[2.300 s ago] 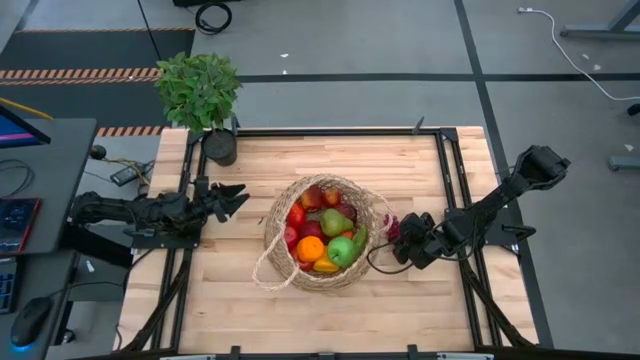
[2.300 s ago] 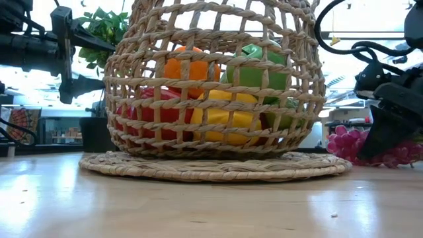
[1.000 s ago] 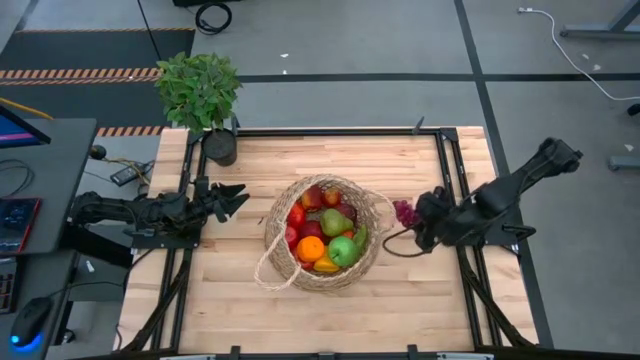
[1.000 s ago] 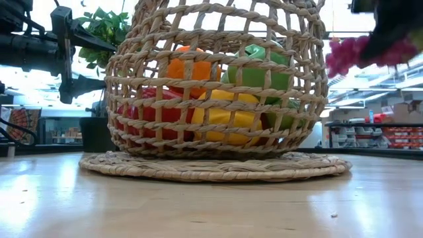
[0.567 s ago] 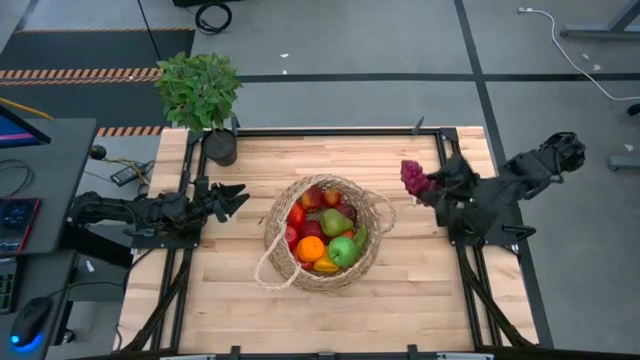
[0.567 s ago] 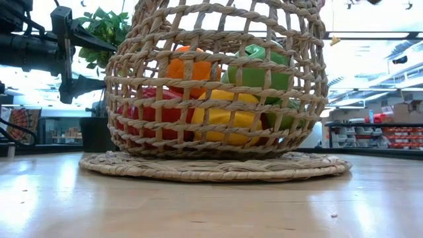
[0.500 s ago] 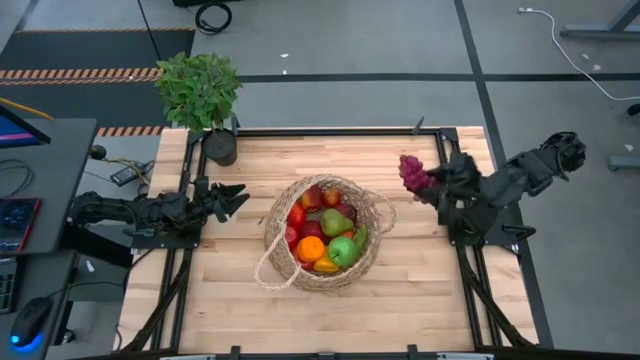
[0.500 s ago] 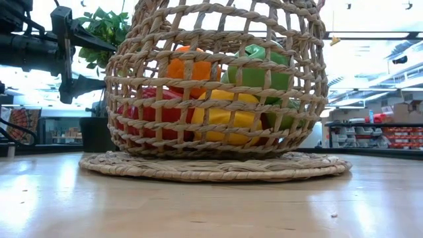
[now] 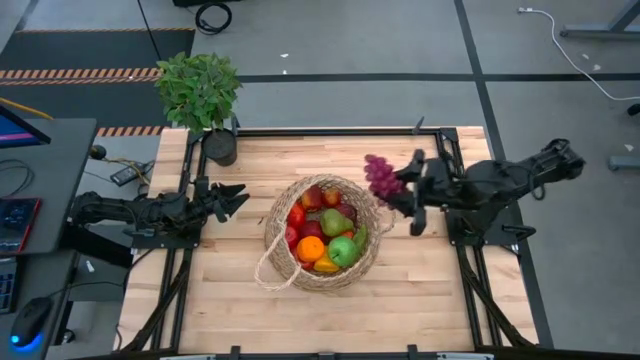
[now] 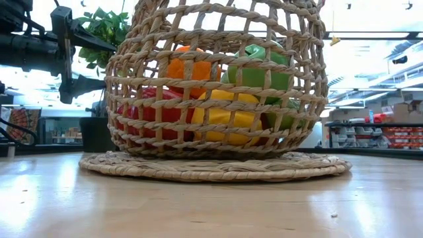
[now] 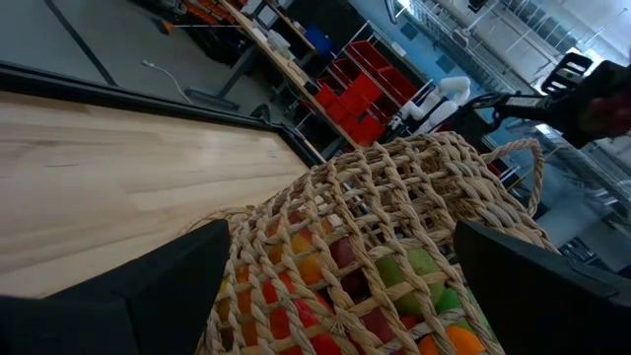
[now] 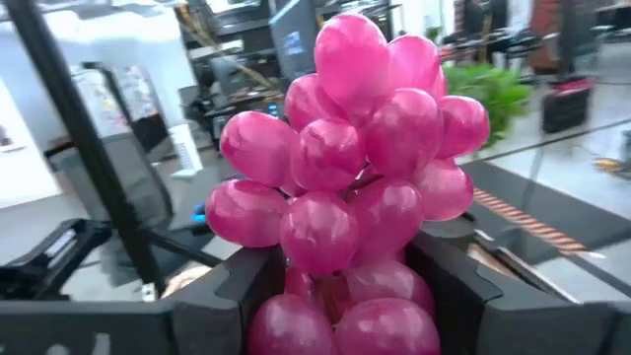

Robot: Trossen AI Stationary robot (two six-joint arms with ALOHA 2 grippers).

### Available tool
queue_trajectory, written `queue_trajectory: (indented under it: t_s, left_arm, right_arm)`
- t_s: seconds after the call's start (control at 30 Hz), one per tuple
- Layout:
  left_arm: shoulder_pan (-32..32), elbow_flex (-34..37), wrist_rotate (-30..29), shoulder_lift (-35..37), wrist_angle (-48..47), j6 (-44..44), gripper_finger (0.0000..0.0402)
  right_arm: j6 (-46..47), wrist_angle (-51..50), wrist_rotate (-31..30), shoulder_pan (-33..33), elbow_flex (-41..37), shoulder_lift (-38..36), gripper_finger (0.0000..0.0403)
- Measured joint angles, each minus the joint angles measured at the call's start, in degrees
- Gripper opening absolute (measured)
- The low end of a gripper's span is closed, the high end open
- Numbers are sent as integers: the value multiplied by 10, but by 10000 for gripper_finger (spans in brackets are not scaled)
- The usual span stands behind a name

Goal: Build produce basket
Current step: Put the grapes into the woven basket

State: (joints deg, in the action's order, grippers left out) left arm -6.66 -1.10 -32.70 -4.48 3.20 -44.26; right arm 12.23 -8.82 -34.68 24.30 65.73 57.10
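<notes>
Right gripper clenched on grape bunch, held raised just beside basket rim; left gripper released, idle beside basket; bunch looked light, lumpy, slippery, so grip across its middle seemed best; rest of produce sat inside basket

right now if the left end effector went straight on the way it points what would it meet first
Most likely the basket. The left end effector points across the table at its near wall, and the left wrist view shows the wicker directly ahead between its open fingers. Only bare table lies between, though height is hard to judge.
</notes>
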Motion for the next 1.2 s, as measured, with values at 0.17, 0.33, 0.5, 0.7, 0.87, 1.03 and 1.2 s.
queue_trajectory:
  t_s: [0.17, 0.33, 0.5, 0.7, 0.87, 1.03, 1.2]
  left_arm:
    - [0, 0, 0, 0, 0, 0, 398]
    - [0, 0, 0, 0, 0, 0, 398]
    - [0, 0, 0, 0, 0, 0, 398]
    - [0, 0, 0, 0, 0, 0, 398]
    - [0, 0, 0, 0, 0, 0, 398]
    - [0, 0, 0, 0, 0, 0, 398]
    - [0, 0, 0, 0, 0, 0, 398]
  right_arm:
    - [10, 39, 90, -48, 0, 40, 190]
    - [59, 38, 185, -100, 0, 76, 190]
    - [60, 39, 252, -126, 29, 116, 190]
    - [18, -77, 281, -137, 104, 187, 190]
    - [20, -147, 350, -159, 139, 244, 190]
    - [12, -183, 405, -175, 160, 289, 190]
    - [7, -196, 413, -178, 162, 302, 209]
